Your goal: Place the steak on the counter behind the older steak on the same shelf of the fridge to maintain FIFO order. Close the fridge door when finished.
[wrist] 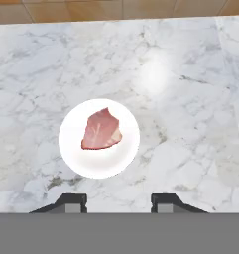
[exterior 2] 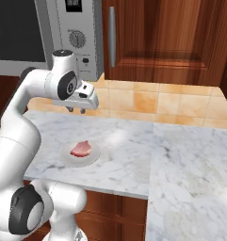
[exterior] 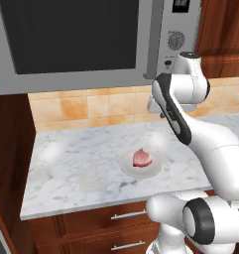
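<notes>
The steak [exterior: 142, 158] [exterior 2: 81, 148] [wrist: 102, 130], a small pinkish-red slab, lies on a round white plate [exterior: 154, 167] [exterior 2: 92, 156] [wrist: 126, 149] on the marbled counter [exterior: 81, 163] [exterior 2: 181, 160] [wrist: 190, 89]. My gripper [exterior 2: 76, 110] [wrist: 118, 202] hangs well above the counter, on the near side of the plate, and points down. It is open, and between its two dark fingertips [wrist: 71, 201] there is only bare counter. In the hand view the steak sits above and left of the fingertips.
A steel microwave [exterior: 91, 44] [exterior 2: 72, 33] hangs above the counter's back. Orange tiles [exterior: 91, 106] [exterior 2: 148, 103] line the wall. A reddish-brown cabinet door with a silver handle [exterior 2: 112, 36] is at the upper right. Drawers with bar handles [exterior: 128, 215] run below the counter edge.
</notes>
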Robot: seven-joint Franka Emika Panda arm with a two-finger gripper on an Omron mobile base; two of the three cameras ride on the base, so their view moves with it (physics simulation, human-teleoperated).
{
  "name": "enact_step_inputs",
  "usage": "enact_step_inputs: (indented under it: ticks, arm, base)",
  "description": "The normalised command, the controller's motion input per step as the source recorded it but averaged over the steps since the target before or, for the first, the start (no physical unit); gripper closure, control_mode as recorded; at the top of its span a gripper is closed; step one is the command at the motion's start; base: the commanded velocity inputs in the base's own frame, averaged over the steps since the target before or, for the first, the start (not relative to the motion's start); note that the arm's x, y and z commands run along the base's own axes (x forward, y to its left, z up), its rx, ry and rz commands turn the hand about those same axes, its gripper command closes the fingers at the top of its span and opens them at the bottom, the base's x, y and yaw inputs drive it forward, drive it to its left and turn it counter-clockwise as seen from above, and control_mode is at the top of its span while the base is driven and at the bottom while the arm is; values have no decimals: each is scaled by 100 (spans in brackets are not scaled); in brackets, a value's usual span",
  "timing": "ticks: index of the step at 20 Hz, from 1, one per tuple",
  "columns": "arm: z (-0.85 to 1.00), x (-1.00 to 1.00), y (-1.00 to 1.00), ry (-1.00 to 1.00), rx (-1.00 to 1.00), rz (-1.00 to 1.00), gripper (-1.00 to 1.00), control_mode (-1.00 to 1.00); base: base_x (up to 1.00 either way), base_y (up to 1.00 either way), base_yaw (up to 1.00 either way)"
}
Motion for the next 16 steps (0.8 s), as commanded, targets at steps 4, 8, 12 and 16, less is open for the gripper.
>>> enact_step_inputs:
  ticks: [4,8,12,16]
  arm:
    - [-26,-63,15,-7,0,-3,-100,-100]
    - [-83,-55,6,0,6,-25,-100,-100]
    - [-97,-8,0,18,15,-23,-100,-100]
    - [-57,31,0,22,3,-9,-100,-100]
  base:
    - [0,0,0]
    - [0,0,0]
    - [0,0,0]
    - [0,0,0]
